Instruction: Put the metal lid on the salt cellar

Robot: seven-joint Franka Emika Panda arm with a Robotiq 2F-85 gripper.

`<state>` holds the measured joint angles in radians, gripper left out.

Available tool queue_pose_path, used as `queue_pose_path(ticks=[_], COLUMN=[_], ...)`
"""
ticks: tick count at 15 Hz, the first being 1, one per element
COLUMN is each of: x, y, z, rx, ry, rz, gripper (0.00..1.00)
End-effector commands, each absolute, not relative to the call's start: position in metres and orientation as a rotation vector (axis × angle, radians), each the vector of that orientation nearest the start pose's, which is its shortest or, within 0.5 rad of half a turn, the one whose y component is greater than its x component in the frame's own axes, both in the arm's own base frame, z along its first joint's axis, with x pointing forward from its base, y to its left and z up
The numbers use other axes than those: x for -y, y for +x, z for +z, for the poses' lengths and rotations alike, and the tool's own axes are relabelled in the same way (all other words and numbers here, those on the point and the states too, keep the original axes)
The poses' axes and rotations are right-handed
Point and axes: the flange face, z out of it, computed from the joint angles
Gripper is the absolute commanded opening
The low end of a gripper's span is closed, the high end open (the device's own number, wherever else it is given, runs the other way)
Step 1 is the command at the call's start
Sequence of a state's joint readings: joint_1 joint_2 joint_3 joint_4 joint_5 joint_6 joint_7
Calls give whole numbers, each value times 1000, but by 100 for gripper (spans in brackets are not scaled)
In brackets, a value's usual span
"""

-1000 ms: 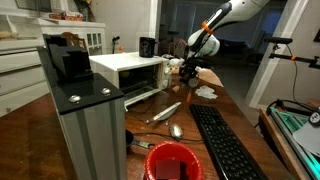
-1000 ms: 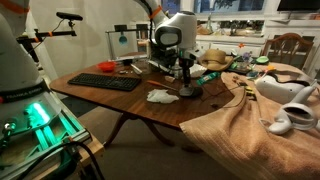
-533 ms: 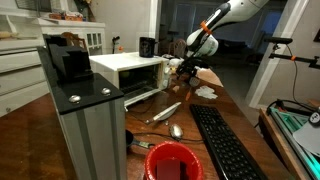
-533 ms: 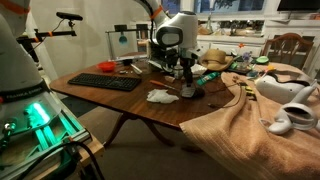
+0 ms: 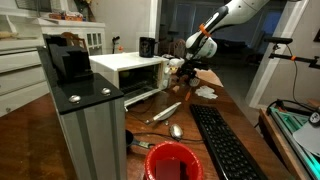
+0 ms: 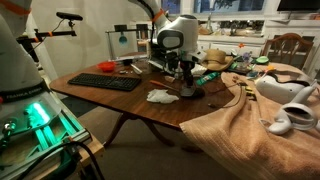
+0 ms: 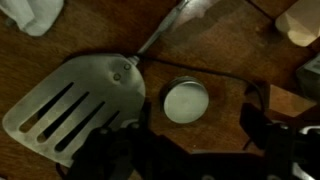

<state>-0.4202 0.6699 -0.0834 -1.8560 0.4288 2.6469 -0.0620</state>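
Claw: we see the claw (image 7: 190, 152) from the wrist as two dark fingers (image 7: 266, 128) at the lower edge, standing well apart with nothing between them, so it is spread and empty; in both exterior views it hangs low over the table (image 6: 118, 99), pointing straight down

Lid: a round, pale metal disc (image 7: 187, 101) lies flat on the wood just ahead of the spread fingers and roughly centred between them; a darker ring runs around it; we cannot tell whether that ring is the salt cellar beneath it or only the lid's own rim

Spatula: a slotted metal spatula (image 7: 85, 106) lies flat just beside the lid; its blade comes close to the disc; whether they touch we cannot tell; its handle runs away towards the top of the wrist view

Cloth: a crumpled white cloth (image 6: 160, 97) lies on the table near the claw; it also shows in a corner of the wrist view

Keyboard: a black keyboard (image 6: 105, 82) lies well apart from the claw

Elsewhere on the table: a white toaster oven (image 5: 130, 70), a red cup (image 5: 172, 160) and a spoon (image 5: 175, 130)
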Motion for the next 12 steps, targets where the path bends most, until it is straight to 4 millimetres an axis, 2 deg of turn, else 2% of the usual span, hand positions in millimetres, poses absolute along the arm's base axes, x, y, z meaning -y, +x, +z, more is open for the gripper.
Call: queue_pose_path(ticks=[1, 4, 5, 6, 7, 12], x=[326, 326, 326, 326, 326, 326], y=[567, 566, 566, 566, 567, 566], z=[161, 159, 159, 159, 159, 158], rx=[-1117, -1112, -1110, -1107, -1104, -1084], ry=[-2780, -2788, -2791, -2795, -2798, -2824], rz=[-235, -233, -233, -231, -230, -220], gripper=[85, 76, 68, 70, 66, 66])
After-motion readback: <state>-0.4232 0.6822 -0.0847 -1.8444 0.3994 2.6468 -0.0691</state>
